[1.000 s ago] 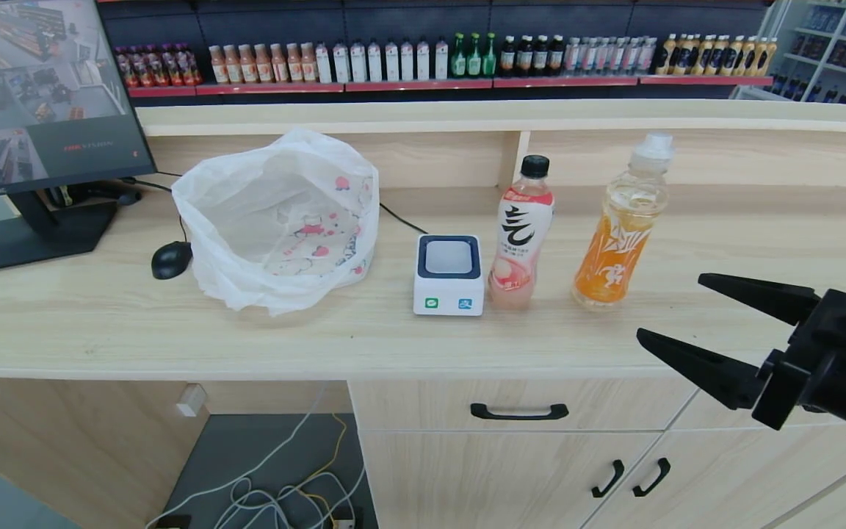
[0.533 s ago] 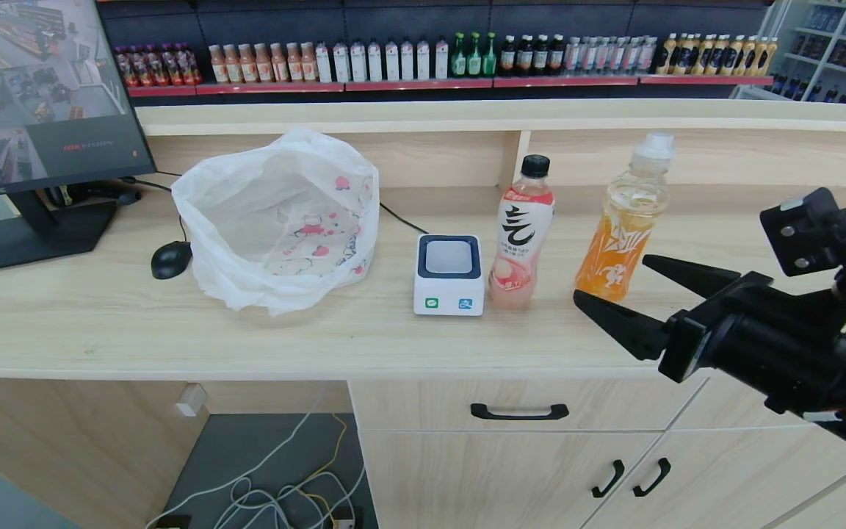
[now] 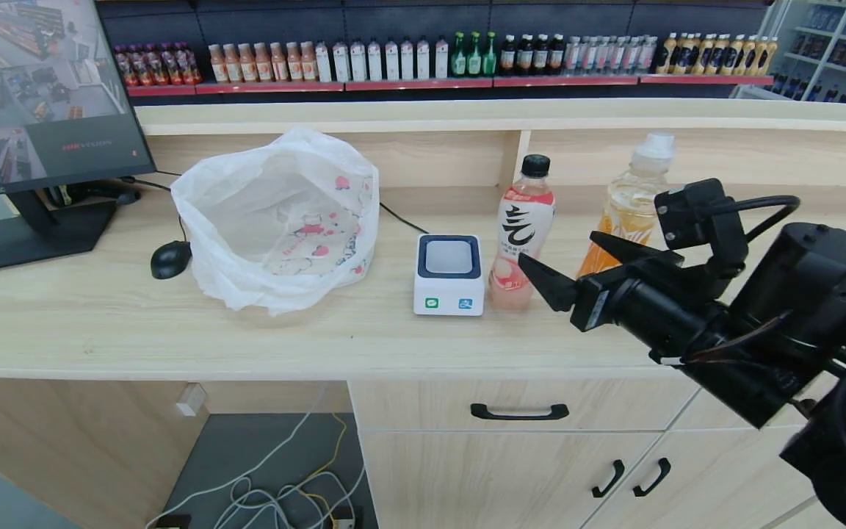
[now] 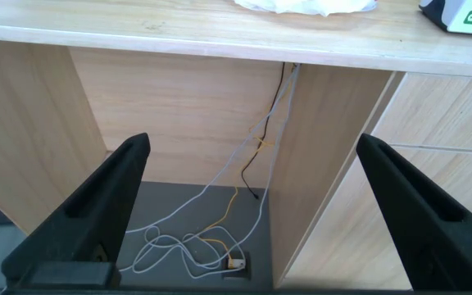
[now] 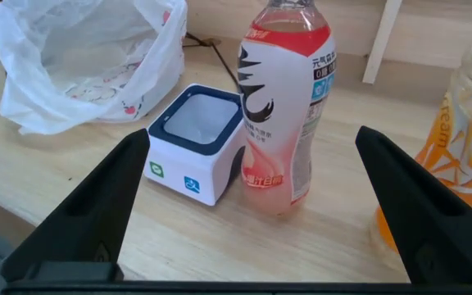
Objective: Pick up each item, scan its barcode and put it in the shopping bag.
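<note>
L gripper [image 4: 252, 141], R gripper [image 3: 557, 250] — jaws apart

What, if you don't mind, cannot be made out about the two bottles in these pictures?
Orange bottle: lower half hidden behind the right gripper and its wrist camera in the head view; cut off by the picture's edge in the right wrist view.
Pink bottle: barcode's place; the label print is too small to tell in either view.
Pink bottle's cap: cut off by the edge in the right wrist view.
</note>
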Robot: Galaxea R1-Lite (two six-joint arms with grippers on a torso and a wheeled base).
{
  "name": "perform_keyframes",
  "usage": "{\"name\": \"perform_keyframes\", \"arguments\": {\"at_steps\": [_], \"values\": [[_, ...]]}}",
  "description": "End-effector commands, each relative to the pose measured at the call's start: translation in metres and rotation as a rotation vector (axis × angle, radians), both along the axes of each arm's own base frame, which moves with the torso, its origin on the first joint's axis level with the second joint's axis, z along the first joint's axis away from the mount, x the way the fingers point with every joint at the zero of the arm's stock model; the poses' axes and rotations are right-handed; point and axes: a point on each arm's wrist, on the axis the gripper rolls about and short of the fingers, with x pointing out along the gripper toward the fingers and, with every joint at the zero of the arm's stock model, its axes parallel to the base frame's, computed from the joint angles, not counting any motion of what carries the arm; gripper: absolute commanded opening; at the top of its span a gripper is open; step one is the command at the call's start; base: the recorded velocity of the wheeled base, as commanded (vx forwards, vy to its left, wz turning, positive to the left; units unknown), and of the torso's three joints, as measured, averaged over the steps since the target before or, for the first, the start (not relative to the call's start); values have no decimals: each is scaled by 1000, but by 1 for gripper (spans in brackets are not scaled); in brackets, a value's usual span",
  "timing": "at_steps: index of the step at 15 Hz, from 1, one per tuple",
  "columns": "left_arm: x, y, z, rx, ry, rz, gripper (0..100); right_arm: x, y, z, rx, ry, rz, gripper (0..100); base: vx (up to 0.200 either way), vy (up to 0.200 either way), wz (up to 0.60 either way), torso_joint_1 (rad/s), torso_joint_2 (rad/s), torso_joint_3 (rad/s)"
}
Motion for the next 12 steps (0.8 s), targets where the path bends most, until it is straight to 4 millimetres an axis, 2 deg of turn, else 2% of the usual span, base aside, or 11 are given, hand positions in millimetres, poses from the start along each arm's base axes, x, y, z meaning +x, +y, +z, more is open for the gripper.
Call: {"name": "perform_keyframes", "arguments": {"at_steps": [1, 4, 12], "values": [[0, 0, 0, 0, 0, 1, 100, 18, 16, -13, -10, 21, -10, 100, 0, 0, 0, 0, 0, 0], [0, 0, 0, 0, 0, -1, 100, 32, 28, -11, 9, 4, -54, 100, 0, 0, 0, 0, 0, 0], [0, 0, 0, 0, 0, -1, 100, 45, 34, -23, 23, 30, -161, 100, 0, 0, 0, 0, 0, 0]]}}
